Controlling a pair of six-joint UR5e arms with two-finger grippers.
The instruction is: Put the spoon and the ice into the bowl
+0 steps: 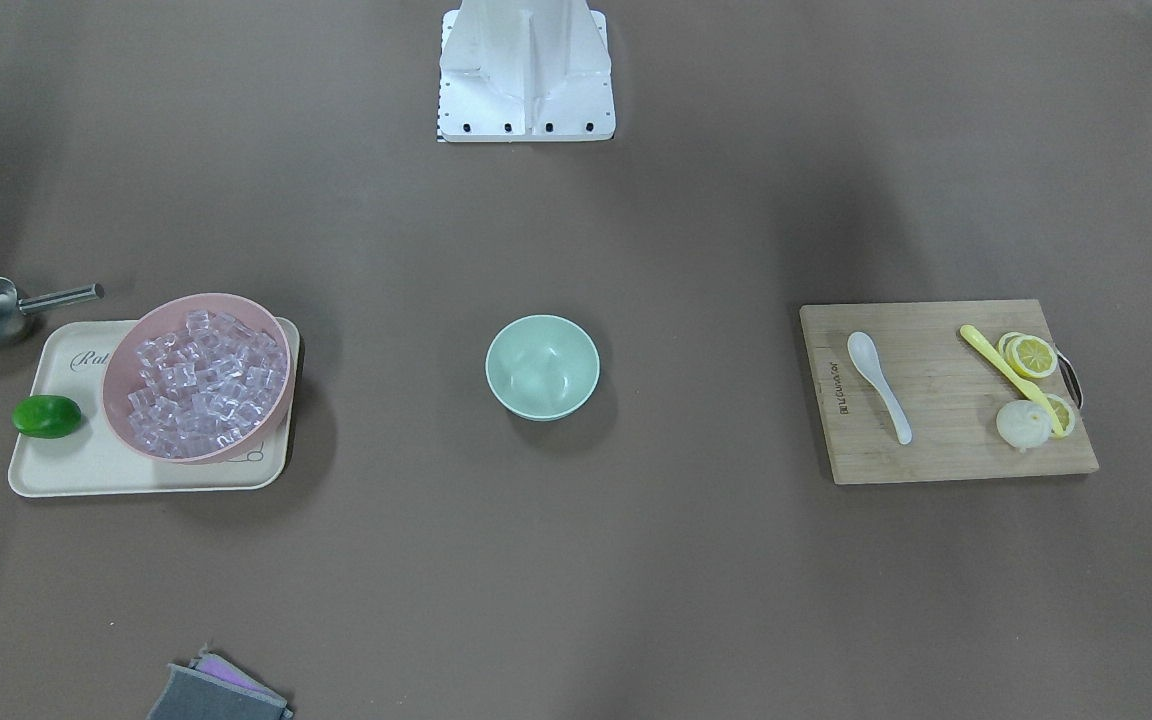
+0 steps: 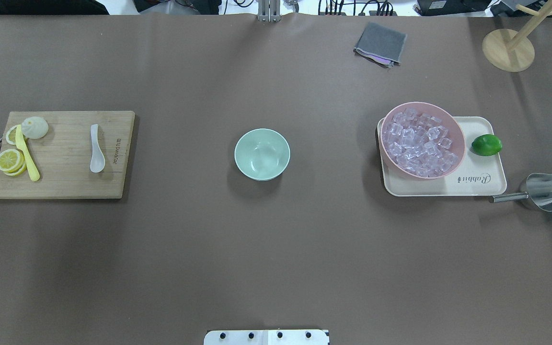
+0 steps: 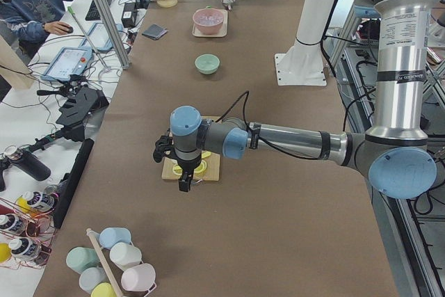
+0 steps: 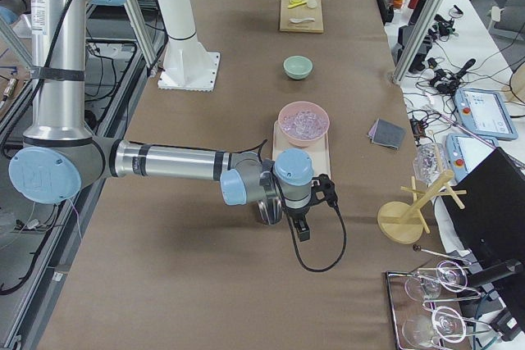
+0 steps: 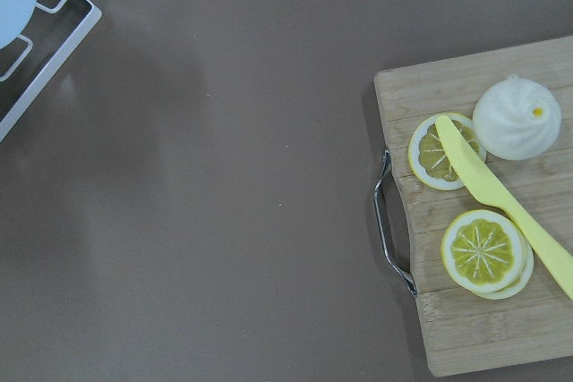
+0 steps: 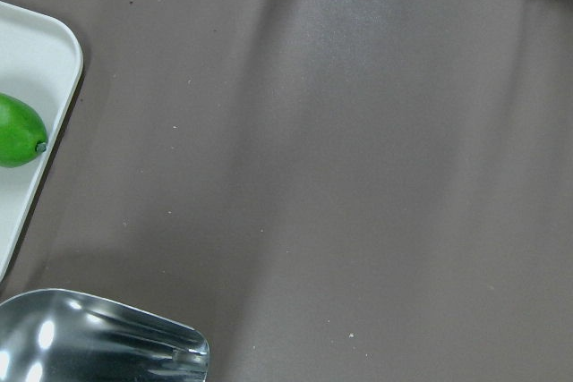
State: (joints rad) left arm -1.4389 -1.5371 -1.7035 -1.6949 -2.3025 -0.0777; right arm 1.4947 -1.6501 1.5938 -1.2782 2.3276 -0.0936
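Observation:
The white spoon (image 2: 96, 154) lies on a wooden cutting board (image 2: 65, 184) at the table's left; it also shows in the front view (image 1: 878, 384). The mint-green bowl (image 2: 262, 154) stands empty at the table's middle. Clear ice cubes (image 2: 419, 143) fill a pink bowl (image 2: 422, 104) on the right. My left gripper (image 3: 183, 184) hangs above the board's outer end, seen only in the left side view; it is open. My right gripper (image 4: 302, 229) hangs by the metal scoop (image 2: 544, 191), seen only in the right side view; it is open too.
Lemon slices (image 2: 10, 160), a yellow utensil (image 2: 27, 153) and a white bun (image 2: 35, 127) share the board. The pink bowl and a lime (image 2: 487, 144) sit on a cream tray (image 2: 448, 189). A grey cloth (image 2: 380, 44) and a wooden stand (image 2: 508, 50) are at the far edge.

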